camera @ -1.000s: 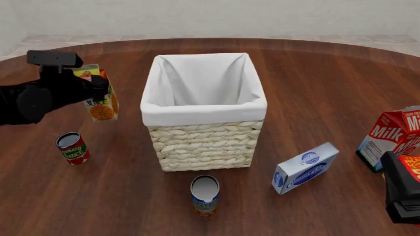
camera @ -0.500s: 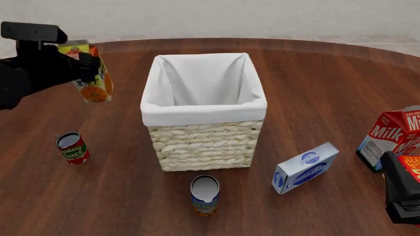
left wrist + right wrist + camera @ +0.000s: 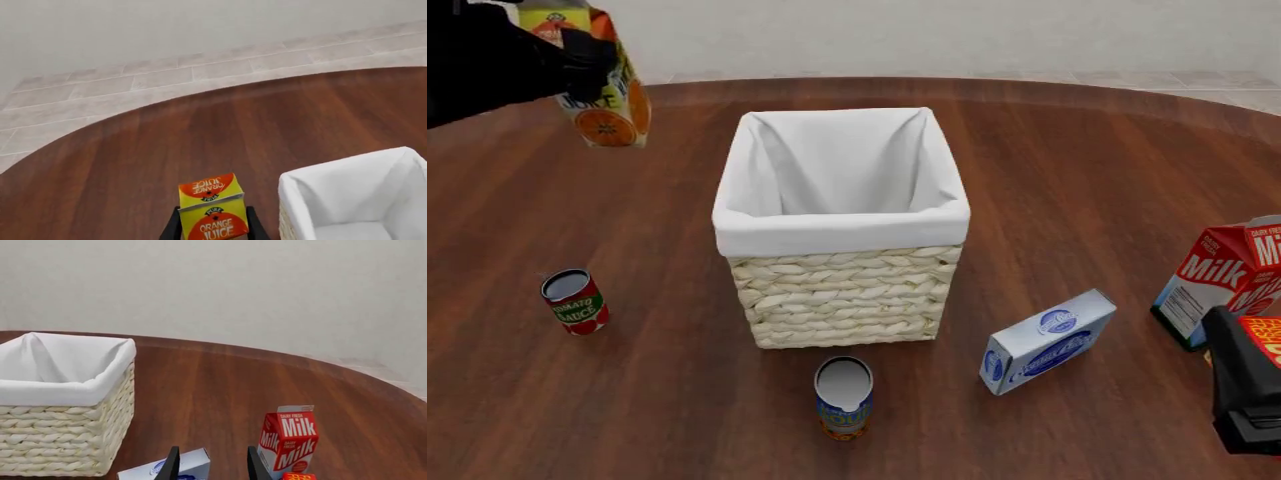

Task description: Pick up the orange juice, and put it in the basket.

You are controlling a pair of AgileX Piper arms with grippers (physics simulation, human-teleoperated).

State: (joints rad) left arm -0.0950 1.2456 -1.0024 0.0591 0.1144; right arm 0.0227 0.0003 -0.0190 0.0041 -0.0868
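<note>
Orange juice (image 3: 605,95) is up in the air near the worktop's (image 3: 1068,200) far left edge, my left claw (image 3: 212,231) clamped on it. Basket (image 3: 841,225) sits mid-worktop. My right claw (image 3: 210,465) hangs with fingers apart by the milk carton (image 3: 288,442).

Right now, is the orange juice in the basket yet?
Not yet. The picking up looks done: the left gripper has its jaws shut on the orange juice and holds it high above the table, off to the left of the basket. What is left is carrying it over the white liner and letting it go inside. The right gripper waits open near the milk carton.
</note>
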